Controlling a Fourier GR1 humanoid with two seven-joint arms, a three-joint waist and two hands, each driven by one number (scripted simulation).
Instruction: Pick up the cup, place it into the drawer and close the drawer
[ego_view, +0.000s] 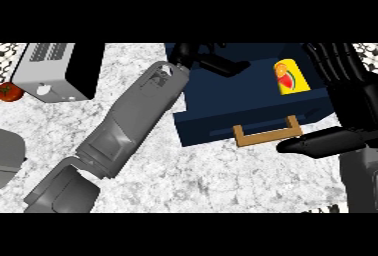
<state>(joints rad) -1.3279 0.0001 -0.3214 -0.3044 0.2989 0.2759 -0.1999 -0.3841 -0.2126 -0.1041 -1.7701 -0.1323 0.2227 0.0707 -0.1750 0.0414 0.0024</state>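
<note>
The small yellow cup (291, 76) with a red and green fruit print lies inside the open dark blue drawer (236, 107), near its right wall, at the far right of the white speckled surface (221, 175). It looks light, rigid and smooth, so probably slippery. What remains to be moved is the drawer, best pushed at its tan wooden handle (267, 134) or flat front. The right hand (325, 142) hangs relaxed, holding nothing, just beside that handle. The left hand (210, 60) curls over the drawer's far left corner; whether it grips is unclear.

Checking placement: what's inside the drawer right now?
The yellow cup lies in the open drawer, near its right side. The left robot hand covers the far-left corner; contents there are hidden.
</note>
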